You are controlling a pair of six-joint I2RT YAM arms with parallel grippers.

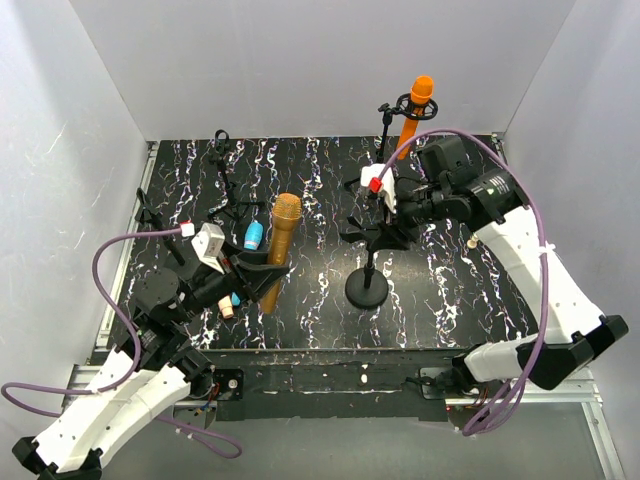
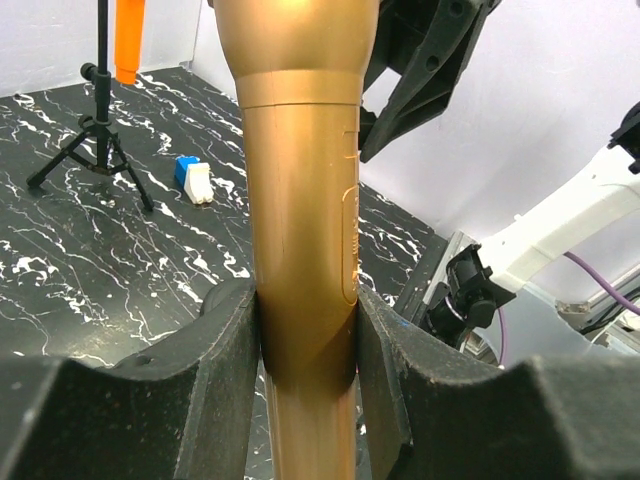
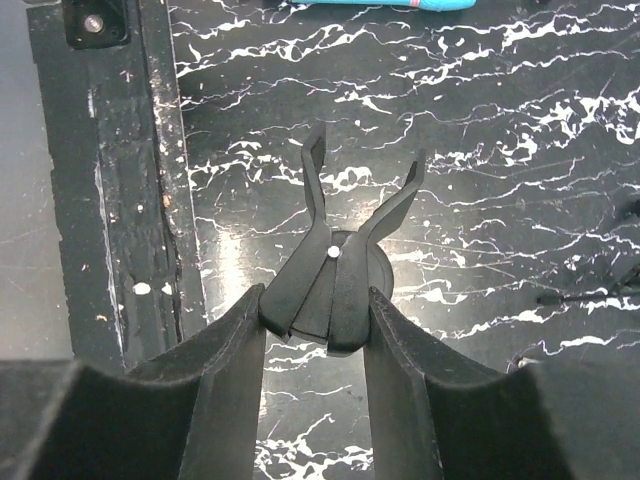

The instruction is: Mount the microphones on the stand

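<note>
My left gripper [image 1: 262, 268] [image 2: 305, 350] is shut on the body of the gold-bronze microphone [image 1: 282, 240] [image 2: 300, 200], which stands nearly upright with its head up. My right gripper [image 1: 385, 222] [image 3: 318, 320] is shut on the black spring clip [image 3: 335, 290] atop the round-based stand [image 1: 367, 288]. Both its fingers press the clip's handles. The orange microphone [image 1: 415, 112] [image 2: 130, 40] sits in a tripod stand [image 1: 385, 125] [image 2: 100, 130] at the back. The light blue microphone [image 1: 254, 236] [image 3: 380, 4] lies on the table beside the gold one. A pale pink-beige microphone [image 1: 228, 309] shows partly under my left arm.
Two more black tripod stands [image 1: 222, 170] [image 1: 150, 215] stand at the back left. A small blue-and-white block [image 2: 193, 180] lies near the orange microphone's tripod. White walls close in three sides, and the table's front edge [image 1: 330, 352] runs just before the arm bases.
</note>
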